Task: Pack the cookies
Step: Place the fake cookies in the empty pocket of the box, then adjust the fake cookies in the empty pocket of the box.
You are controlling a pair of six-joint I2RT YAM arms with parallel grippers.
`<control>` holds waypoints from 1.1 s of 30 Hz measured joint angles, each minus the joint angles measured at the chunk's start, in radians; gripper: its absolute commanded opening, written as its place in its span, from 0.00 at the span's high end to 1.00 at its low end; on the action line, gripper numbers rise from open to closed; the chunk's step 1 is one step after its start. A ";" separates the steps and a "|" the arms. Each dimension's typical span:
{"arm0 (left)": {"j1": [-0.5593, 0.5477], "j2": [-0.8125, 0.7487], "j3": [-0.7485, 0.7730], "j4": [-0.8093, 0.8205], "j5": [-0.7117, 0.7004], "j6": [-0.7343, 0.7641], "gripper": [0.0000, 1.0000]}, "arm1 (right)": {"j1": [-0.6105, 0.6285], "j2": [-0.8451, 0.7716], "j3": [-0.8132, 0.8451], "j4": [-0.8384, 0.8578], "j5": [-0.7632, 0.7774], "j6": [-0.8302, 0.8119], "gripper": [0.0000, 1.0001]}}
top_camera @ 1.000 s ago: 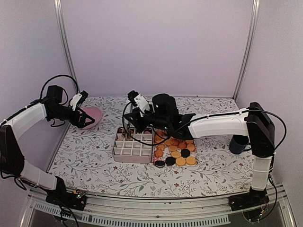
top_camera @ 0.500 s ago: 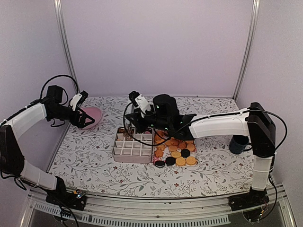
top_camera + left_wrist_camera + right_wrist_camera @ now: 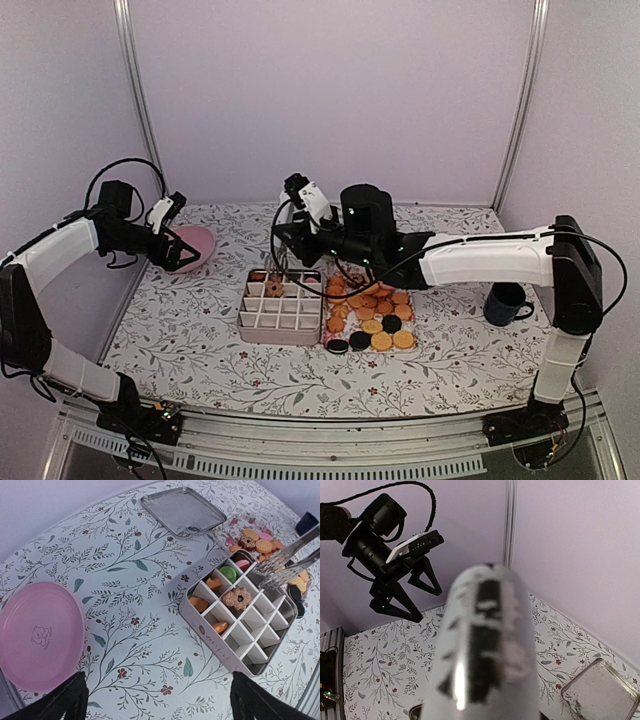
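Note:
The cookies (image 3: 372, 312) lie in a loose heap, mostly golden-orange with a few black, on the table right of a white divided box (image 3: 278, 338). In the left wrist view the box (image 3: 215, 642) holds a flower-shaped cookie (image 3: 236, 598), a green one (image 3: 228, 573), a pink one (image 3: 243, 564) and three orange ones. My right gripper (image 3: 300, 215) is shut on metal tongs (image 3: 285, 562), whose tips hang apart and empty over the box's far edge, left of its middle. The tongs (image 3: 487, 645) fill the right wrist view as a blur. My left gripper (image 3: 185, 262) hovers open and empty.
A pink plate (image 3: 197, 243) sits at the far left, just beyond the left gripper. The box's metal lid (image 3: 182, 510) lies flat behind the box. A dark blue mug (image 3: 503, 303) stands at the right, beside the right arm's upright link.
The right arm has lifted up and back from the box. The tongs' tips have parted, and the flower-shaped cookie now lies in a box cell. The left arm is unmoved.

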 measured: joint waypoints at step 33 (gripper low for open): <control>0.000 0.000 -0.002 0.001 0.000 0.000 0.01 | -0.044 0.069 0.000 0.005 -0.120 0.082 0.70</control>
